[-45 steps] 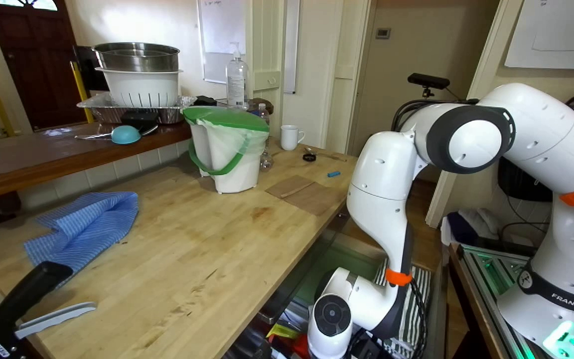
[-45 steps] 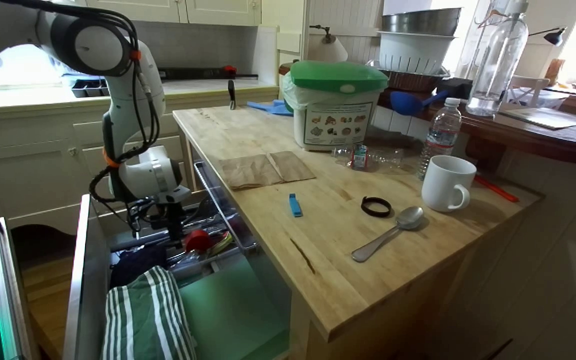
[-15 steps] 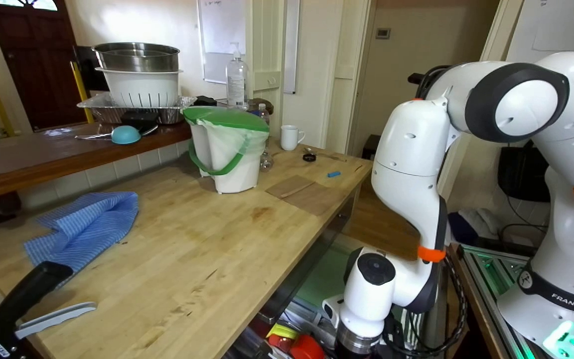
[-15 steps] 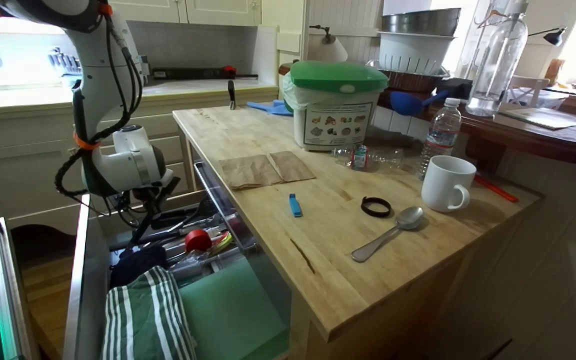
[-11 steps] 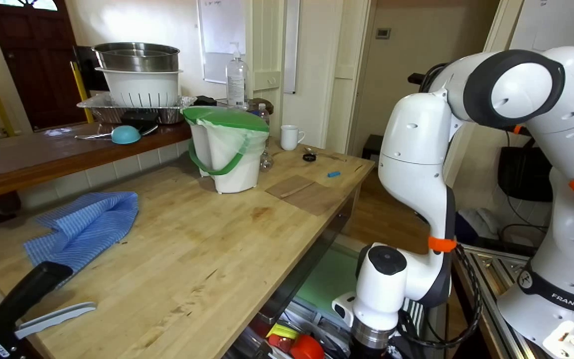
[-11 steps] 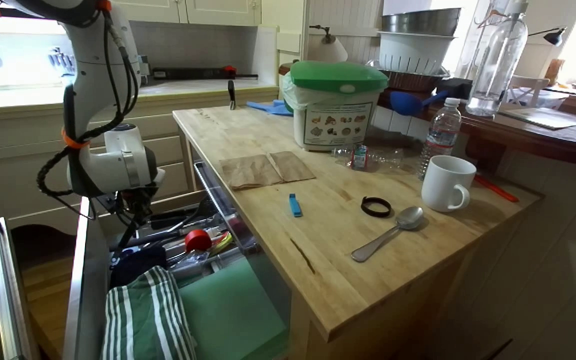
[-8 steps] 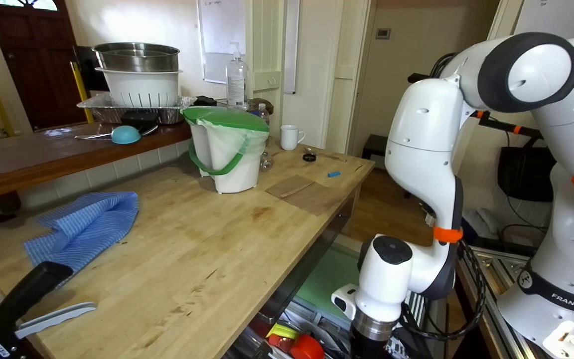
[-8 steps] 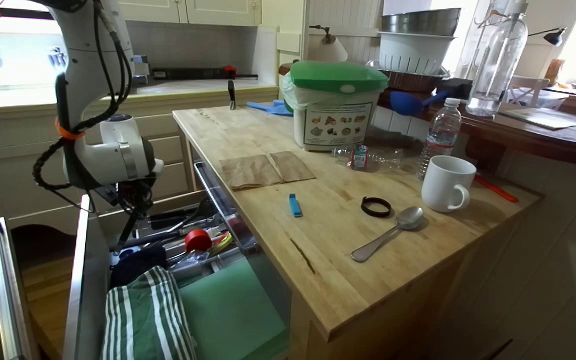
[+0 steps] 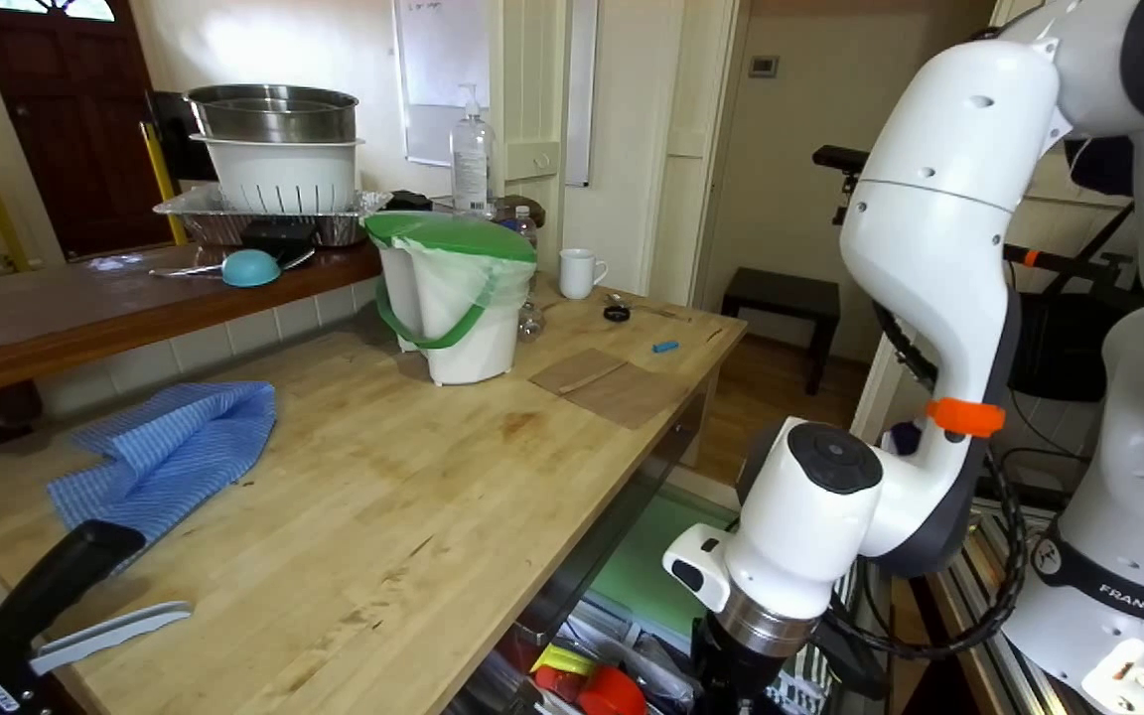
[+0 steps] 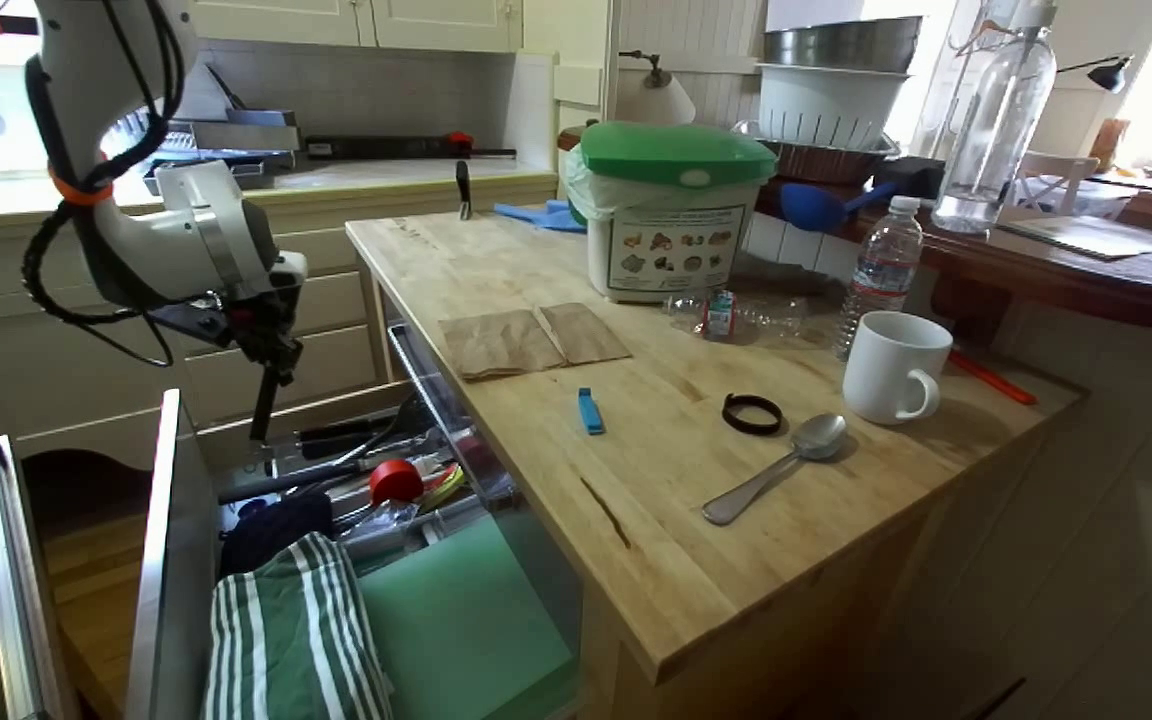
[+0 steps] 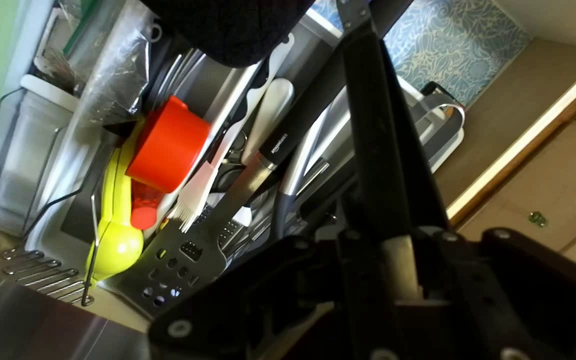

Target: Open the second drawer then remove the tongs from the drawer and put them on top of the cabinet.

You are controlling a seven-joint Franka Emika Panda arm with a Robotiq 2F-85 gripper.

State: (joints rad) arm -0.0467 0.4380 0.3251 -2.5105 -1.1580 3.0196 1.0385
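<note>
Plainly, the gripper [image 11: 400, 245] is clamped on the tongs [image 11: 380, 135], its fingers parted by no more than the dark arms between them. In the wrist view the tongs run from the grip to the upper edge, long and black, spread in a narrow V, with a riveted metal piece at the far end. In an exterior view they hang slightly tilted below the gripper, over the pulled-out second drawer [image 10: 164, 510]; whether their lower end touches anything there, I cannot tell. Beneath, in the drawer, lie a slotted spatula [image 11: 177, 251], a red cup [image 11: 170, 145] and a yellow utensil [image 11: 117, 240], with a green striped cloth [image 10: 286, 620] showing in an exterior view. The wooden top of the cabinet [image 9: 373, 487] bears a green-lidded bucket [image 9: 481, 343], a white mug [image 9: 577, 273] and a crumpled blue cloth [image 9: 180, 437]; the tongs hang off to its side.
</note>
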